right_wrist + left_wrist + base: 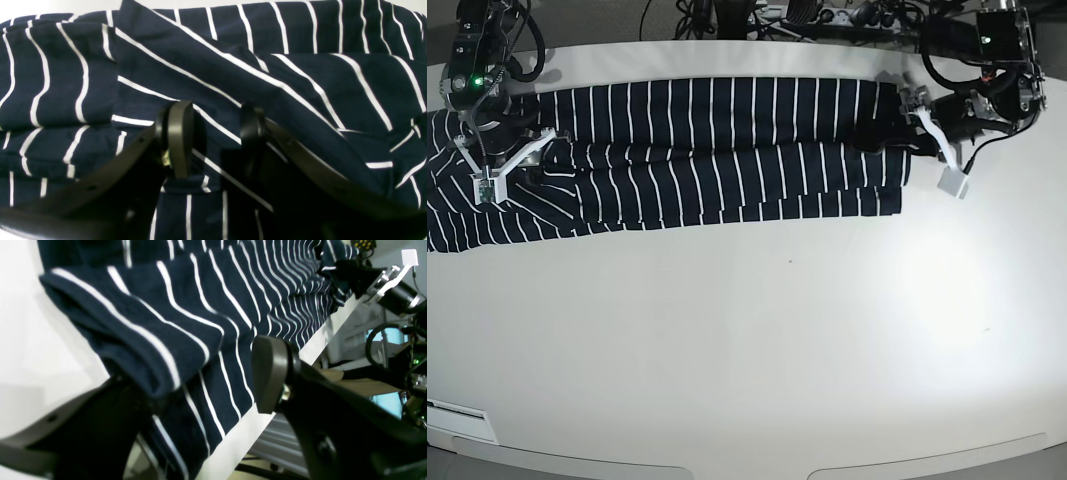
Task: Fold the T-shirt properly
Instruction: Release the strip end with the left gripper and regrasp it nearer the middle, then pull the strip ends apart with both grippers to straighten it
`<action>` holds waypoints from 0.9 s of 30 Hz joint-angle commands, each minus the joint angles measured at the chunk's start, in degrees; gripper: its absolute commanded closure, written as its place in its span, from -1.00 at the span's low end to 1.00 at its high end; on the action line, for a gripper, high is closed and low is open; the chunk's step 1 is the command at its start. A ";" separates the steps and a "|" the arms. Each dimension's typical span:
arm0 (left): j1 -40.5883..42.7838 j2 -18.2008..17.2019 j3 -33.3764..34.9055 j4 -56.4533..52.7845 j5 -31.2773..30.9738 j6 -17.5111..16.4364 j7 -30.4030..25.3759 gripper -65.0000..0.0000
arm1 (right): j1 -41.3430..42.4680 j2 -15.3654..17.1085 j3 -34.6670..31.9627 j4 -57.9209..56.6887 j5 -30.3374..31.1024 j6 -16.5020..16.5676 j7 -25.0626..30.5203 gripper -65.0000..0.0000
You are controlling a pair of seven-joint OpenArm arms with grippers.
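While both tools gape, T-shirt [707, 150] lies stretched.

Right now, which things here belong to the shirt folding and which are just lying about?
Job in hand:
T-shirt
left tool
right tool

Just lying about:
cables behind the table
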 commanded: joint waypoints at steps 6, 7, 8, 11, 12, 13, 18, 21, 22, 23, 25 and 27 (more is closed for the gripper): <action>-0.42 -0.70 -8.39 0.94 -1.16 0.35 -1.27 -0.18 | 0.33 0.81 0.42 1.07 0.15 0.52 0.20 0.20; -0.42 -0.59 -9.75 0.94 -0.07 1.16 -1.33 -0.18 | 0.35 0.81 0.42 1.07 0.15 0.52 0.20 0.20; -0.39 -0.48 -10.82 0.94 1.66 2.12 -2.12 -0.18 | 0.35 0.81 0.42 1.07 0.17 0.52 0.24 0.20; -0.07 0.35 -11.82 0.94 7.04 5.99 -4.96 -0.18 | 0.46 0.81 0.42 1.07 0.17 0.90 0.22 0.20; -0.07 0.98 -11.54 0.92 8.09 6.62 -5.05 -0.18 | 0.44 0.81 0.42 1.07 0.17 1.29 0.22 0.20; -0.07 1.64 -11.13 0.92 8.85 7.15 -5.20 -0.18 | 0.44 0.79 0.42 1.07 0.17 1.60 0.20 0.20; -0.09 5.90 -7.65 0.92 13.11 9.62 -6.34 -0.18 | 0.46 0.81 0.42 1.07 0.17 1.66 0.20 0.20; -0.09 8.76 -6.05 0.94 15.78 11.50 -7.63 -0.18 | 0.46 0.81 0.42 1.07 0.17 1.73 0.20 0.20; -0.11 9.68 -5.86 0.94 16.11 11.58 -7.69 -0.18 | 0.46 0.81 0.42 1.07 0.17 1.75 0.20 0.20; -0.09 10.51 -5.68 0.94 16.06 11.58 -7.67 -0.18 | 0.46 0.81 0.42 1.07 0.15 1.75 0.20 0.20; 0.09 11.69 -4.85 0.92 16.00 11.58 -7.58 -0.18 | 0.46 0.81 0.42 1.07 0.17 1.73 0.22 0.20; 0.37 12.39 -3.15 0.92 15.43 11.50 -7.41 -0.18 | 0.48 0.81 0.42 1.07 0.17 1.73 0.24 0.20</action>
